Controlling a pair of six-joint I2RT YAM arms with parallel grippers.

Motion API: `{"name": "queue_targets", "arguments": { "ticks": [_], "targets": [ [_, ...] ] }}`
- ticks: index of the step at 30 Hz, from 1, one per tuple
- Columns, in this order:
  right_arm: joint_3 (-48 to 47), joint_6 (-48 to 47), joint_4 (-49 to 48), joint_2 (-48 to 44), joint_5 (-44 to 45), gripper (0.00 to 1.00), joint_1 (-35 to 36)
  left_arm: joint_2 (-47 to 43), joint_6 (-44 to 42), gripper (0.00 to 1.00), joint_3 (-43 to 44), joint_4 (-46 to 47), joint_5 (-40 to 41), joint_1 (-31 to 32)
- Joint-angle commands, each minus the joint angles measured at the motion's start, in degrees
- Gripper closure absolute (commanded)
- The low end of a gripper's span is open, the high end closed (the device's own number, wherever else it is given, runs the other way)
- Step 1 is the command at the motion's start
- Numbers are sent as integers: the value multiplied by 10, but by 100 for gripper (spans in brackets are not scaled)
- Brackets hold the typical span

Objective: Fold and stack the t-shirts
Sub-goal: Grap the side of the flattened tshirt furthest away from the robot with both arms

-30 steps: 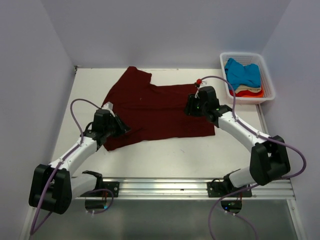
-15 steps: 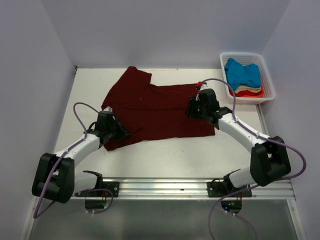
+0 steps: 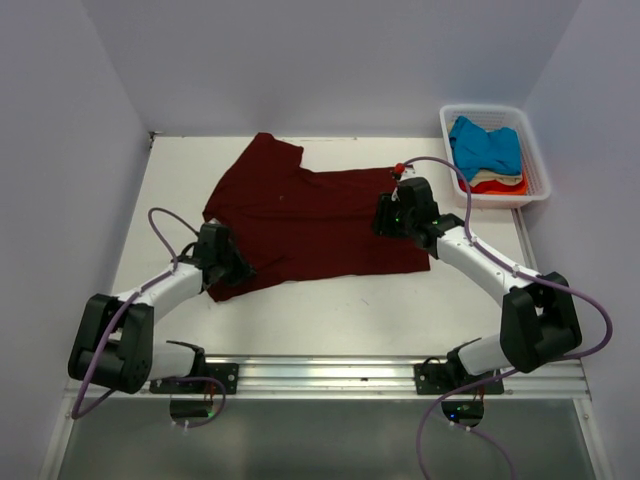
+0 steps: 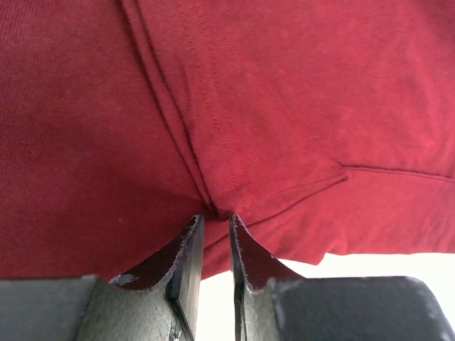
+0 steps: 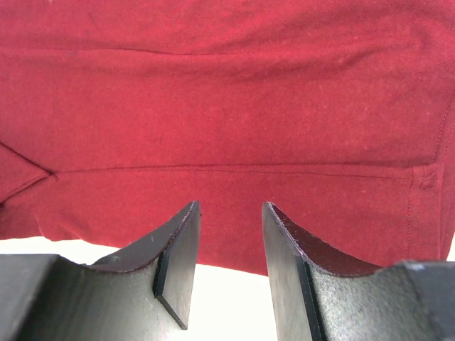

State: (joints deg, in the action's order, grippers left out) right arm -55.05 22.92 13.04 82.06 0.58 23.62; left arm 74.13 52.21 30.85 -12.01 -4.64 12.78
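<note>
The maroon t-shirt (image 3: 310, 215) lies spread flat across the middle of the white surface (image 3: 330, 310). At its near-left corner the left end effector (image 4: 215, 220) is at a seamed fold of the cloth, fingers almost together. The right end effector (image 5: 231, 209) hangs over the shirt's right edge, fingers spread. A blue t-shirt (image 3: 485, 145) tops others in the basket (image 3: 530, 140) at the far right.

A plain dark maroon t-shirt (image 3: 310, 220) is lying on the white worktop (image 3: 340, 315); bright blue, cream and orange-red t-shirts (image 3: 486, 148) are filling the white slatted basket (image 3: 541, 165).
</note>
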Motion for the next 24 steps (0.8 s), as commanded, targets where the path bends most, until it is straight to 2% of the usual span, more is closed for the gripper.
{"name": "queue_targets", "arguments": {
  "ticks": [1,9,19,24],
  "targets": [
    [-2,-6,-6,-9,15,56,0,15,12,76,14,20,14,1],
    [-3,-12,1,-16,22,57,0,37,13,76,16,53,3,1],
    [-5,-12,0,-14,21,57,0,-5,10,76,37,30,1,1],
    [-4,-10,-1,-14,19,57,0,8,4,76,42,30,9,1]
  ]
}}
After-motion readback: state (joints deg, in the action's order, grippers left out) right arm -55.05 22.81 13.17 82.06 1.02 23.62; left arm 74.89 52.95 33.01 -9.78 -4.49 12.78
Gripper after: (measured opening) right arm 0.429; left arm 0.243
